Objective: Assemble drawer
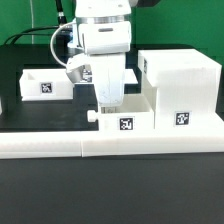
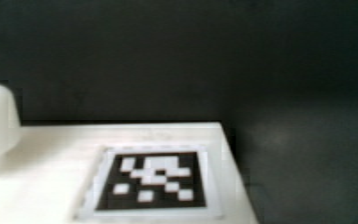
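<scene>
Long white rail (image 1: 60, 147) is lying frontmost; hand (image 1: 108, 103) is hanging over 1 knobbed tray (image 1: 135, 120) beside housing (image 1: 185, 85), finger gap can't tell.

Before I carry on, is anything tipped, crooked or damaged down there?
Nothing stands out. The housing stands upright on the exterior view's right, one tray sits level beside it under the claw, and the second tray lies flat toward that view's left. No cracks or tilted parts show. How the claw's jaws stand is unclear.
</scene>
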Motion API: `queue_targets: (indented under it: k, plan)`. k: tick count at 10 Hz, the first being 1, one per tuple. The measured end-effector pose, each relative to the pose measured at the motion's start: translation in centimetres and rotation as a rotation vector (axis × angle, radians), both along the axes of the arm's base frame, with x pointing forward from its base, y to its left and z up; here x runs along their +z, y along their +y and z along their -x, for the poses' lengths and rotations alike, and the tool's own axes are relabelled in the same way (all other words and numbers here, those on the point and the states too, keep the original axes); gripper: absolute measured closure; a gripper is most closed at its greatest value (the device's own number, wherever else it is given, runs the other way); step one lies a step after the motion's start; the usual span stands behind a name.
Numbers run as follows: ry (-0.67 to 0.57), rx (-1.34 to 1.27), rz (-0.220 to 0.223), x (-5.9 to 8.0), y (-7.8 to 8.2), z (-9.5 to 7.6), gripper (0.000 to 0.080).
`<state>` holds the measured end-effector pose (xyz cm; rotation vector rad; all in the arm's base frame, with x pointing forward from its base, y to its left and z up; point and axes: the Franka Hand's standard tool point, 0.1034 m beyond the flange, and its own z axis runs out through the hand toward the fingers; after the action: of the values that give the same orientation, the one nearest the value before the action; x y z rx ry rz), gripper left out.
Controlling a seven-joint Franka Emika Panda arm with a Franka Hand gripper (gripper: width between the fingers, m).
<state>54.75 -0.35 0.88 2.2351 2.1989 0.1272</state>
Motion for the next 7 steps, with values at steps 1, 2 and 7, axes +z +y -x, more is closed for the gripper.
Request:
queue_targets:
  k: [1,2,7]
  plan:
    - [-0.001,0.000,0.000,-0.02,-0.01,0.04,0.0757]
    - [0.003,0.000,0.000,-0.02,-0.03,0.06,0.0757]
    - [0.009,0.002,0.001,-0.04,0.03,0.16,0.0757]
